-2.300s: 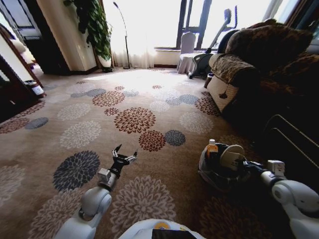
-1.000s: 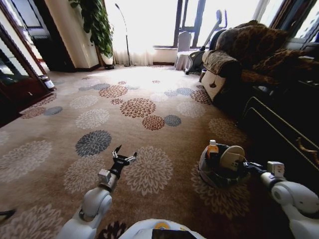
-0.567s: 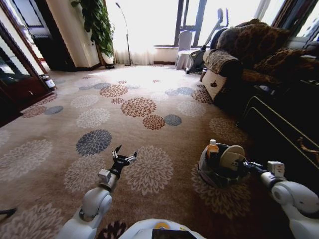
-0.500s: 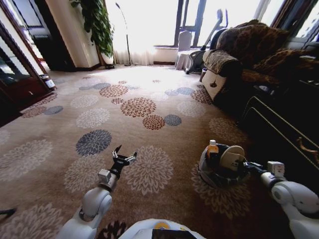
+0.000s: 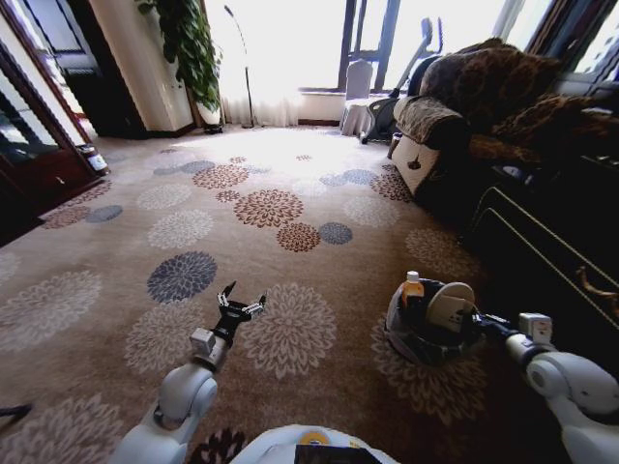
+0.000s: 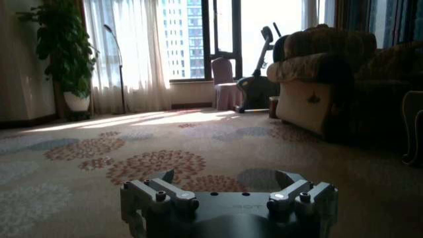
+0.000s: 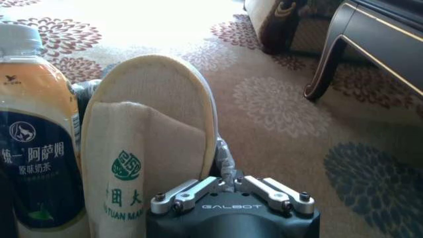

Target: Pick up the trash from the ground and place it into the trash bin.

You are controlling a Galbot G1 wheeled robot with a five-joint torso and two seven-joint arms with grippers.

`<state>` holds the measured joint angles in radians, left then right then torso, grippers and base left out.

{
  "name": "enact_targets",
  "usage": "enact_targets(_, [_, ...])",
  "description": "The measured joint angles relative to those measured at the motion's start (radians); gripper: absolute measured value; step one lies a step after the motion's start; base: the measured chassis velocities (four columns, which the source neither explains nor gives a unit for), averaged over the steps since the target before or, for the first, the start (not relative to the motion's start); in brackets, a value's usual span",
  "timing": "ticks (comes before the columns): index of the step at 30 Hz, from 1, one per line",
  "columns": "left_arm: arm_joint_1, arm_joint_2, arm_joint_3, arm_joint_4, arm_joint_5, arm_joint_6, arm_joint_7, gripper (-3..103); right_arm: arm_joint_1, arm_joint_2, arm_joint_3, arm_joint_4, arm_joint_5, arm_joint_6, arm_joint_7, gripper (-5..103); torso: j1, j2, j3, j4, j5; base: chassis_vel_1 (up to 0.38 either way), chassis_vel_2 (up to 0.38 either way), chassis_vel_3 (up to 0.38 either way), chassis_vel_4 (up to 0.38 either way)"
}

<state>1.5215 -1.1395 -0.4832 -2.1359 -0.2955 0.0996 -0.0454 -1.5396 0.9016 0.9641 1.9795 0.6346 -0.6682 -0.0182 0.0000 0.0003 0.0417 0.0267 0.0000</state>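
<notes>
The trash bin [image 5: 404, 340], pale grey outside and dark inside, hangs low over the carpet at the front right. My right gripper [image 5: 477, 324] is shut on its rim. Standing in the bin are a white-capped drink bottle [image 5: 413, 288] and a beige slipper [image 5: 451, 304]. The right wrist view shows the bottle [image 7: 36, 144] and the slipper [image 7: 152, 139] close up, with the right gripper [image 7: 228, 182] pinching the bin's crinkled liner edge [image 7: 225, 159]. My left gripper [image 5: 241, 301] hovers open over a pale carpet flower, holding nothing. Seen from the left wrist, the left gripper [image 6: 228, 182] has its fingers spread wide.
A brown sofa [image 5: 484, 87] and a dark low table with gold trim [image 5: 542, 251] line the right side. A dark cabinet [image 5: 29, 145] and a small can [image 5: 94, 160] stand at the left, with a potted plant [image 5: 184, 48] at the back. Open flowered carpet [image 5: 242, 184] lies ahead.
Since the earliest frame the whole picture has shifted as the camera moved. Both arms and the held bin keep their places in the view. Nothing differs over the last second.
</notes>
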Motion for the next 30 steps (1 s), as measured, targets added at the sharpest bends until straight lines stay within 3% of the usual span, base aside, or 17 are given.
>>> enact_targets(10, [0.000, 0.000, 0.000, 0.000, 0.000, 0.000, 0.000, 100, 0.000, 0.000, 0.000, 0.000, 0.000, -0.001, 0.000, 0, 0.000, 0.000, 0.000, 0.0000, 0.0000, 0.000, 0.000, 0.000, 0.000])
enact_targets(11, [0.000, 0.000, 0.002, 0.000, 0.007, 0.004, -0.006, 100, -0.002, 0.002, 0.002, -0.002, -0.004, 0.021, -0.001, 0, 0.000, 0.000, 0.000, 0.0002, -0.0001, 0.000, 0.000, 0.000, 0.000])
enact_targets(12, [0.002, -0.004, 0.008, -0.005, 0.025, 0.016, -0.022, 100, -0.012, 0.013, 0.009, -0.033, -0.023, 0.096, -0.003, 0, 0.000, 0.000, 0.000, 0.0012, -0.0001, 0.000, 0.000, 0.000, 0.000])
enact_targets(16, [-0.002, -0.021, 0.027, -0.009, 0.033, 0.022, -0.059, 100, -0.018, 0.039, 0.021, -0.128, -0.039, 0.212, 0.003, 0, 0.000, 0.000, 0.000, -0.0006, -0.0009, 0.000, 0.000, 0.000, 0.000])
enact_targets(19, [-0.007, -0.029, 0.032, 0.006, 0.016, -0.006, -0.047, 100, -0.014, 0.049, 0.016, -0.145, -0.018, 0.218, 0.001, 0, 0.000, 0.000, 0.000, -0.0006, 0.0015, 0.000, 0.000, 0.000, 0.000])
enact_targets(22, [-0.002, -0.029, 0.032, 0.008, 0.011, -0.008, -0.033, 100, -0.015, 0.051, 0.016, -0.154, -0.005, 0.208, 0.000, 0, 0.000, 0.000, 0.000, 0.0002, -0.0012, 0.000, 0.000, 0.000, 0.000])
enact_targets(24, [0.000, -0.031, 0.032, 0.009, 0.011, -0.009, -0.030, 100, -0.015, 0.052, 0.017, -0.165, -0.001, 0.202, 0.000, 0, 0.000, 0.000, 0.000, 0.0004, 0.0003, 0.000, 0.000, 0.000, 0.000])
enact_targets(30, [0.003, -0.031, 0.028, 0.008, 0.011, -0.012, -0.028, 100, -0.023, 0.042, 0.031, -0.174, 0.001, 0.177, 0.000, 0, 0.000, 0.000, 0.000, -0.0001, 0.0002, 0.000, 0.000, 0.000, 0.000])
